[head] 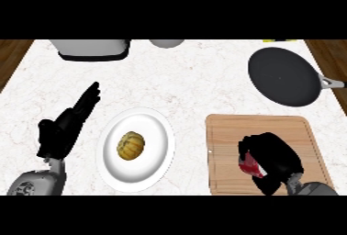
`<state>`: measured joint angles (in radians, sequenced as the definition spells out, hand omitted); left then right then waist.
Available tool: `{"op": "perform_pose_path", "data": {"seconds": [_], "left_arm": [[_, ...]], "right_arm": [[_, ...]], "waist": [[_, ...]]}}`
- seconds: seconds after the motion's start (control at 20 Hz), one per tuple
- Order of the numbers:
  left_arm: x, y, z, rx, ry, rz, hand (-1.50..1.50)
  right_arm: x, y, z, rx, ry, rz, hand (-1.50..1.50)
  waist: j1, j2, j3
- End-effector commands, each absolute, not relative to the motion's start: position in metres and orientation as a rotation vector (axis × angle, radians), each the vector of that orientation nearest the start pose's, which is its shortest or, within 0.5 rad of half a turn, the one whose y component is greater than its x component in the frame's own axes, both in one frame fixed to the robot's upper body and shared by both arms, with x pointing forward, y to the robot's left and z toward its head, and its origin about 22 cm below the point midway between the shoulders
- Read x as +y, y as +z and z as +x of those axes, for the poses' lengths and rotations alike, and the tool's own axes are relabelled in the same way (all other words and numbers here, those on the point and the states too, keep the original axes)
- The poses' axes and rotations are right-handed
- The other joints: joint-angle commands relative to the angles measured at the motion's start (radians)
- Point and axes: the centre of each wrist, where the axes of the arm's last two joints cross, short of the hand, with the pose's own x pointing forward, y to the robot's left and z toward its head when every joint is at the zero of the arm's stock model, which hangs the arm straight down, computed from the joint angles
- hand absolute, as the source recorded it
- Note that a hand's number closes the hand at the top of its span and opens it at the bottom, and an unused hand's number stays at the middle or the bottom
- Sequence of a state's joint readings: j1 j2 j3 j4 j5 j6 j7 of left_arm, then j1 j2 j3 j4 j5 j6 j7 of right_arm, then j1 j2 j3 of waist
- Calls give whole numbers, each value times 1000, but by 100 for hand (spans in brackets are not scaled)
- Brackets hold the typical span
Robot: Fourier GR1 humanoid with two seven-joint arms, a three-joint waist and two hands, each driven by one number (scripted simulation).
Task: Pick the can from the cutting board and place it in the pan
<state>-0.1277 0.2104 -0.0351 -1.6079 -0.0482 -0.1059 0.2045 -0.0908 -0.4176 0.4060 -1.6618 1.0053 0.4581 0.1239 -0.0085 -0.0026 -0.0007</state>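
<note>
White marble counter (pixel 203 82) from edge to edge, wood trim at the far corners. Nearest, at lower right: right hand (pixel 274 156) curled over a red can (pixel 252 167), fingers wrapped round it and hiding most of it; only a red sliver showing at the hand's left side. Still over the wooden cutting board (pixel 261 128); hard to say whether lifted or resting on the wood. Can seemingly tipped or lying, long axis perhaps running near-to-far, though too much hidden to be sure which way the top points. At lower left: left hand (pixel 64 126) resting open, fingers straight and pointing away up the counter. Between the hands: white plate (pixel 159 124) with a yellow-brown ridged item (pixel 131 146), possibly a small squash or pastry. Farther off, upper right: dark pan (pixel 284 75), nothing in it, handle toward the right edge, well apart from the board. At the far edge: a grey-white appliance (pixel 92 48) and a pale round object (pixel 166 43). Grasp apparently made; carry to the pan and release left to do.
</note>
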Motion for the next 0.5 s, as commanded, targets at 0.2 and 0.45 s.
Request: {"op": "perform_pose_path", "data": {"seconds": [0.2, 0.45], "left_arm": [[265, 60, 268, -1498, -344, 122, 0], [260, 54, 268, -1493, -332, 123, 0]], "right_arm": [[-174, 76, 216, -1365, 1114, -828, 150], [-183, 103, 203, -1615, 959, -1039, 150]], "waist": [[-8, -6, 0], [-8, -3, 1]]}}
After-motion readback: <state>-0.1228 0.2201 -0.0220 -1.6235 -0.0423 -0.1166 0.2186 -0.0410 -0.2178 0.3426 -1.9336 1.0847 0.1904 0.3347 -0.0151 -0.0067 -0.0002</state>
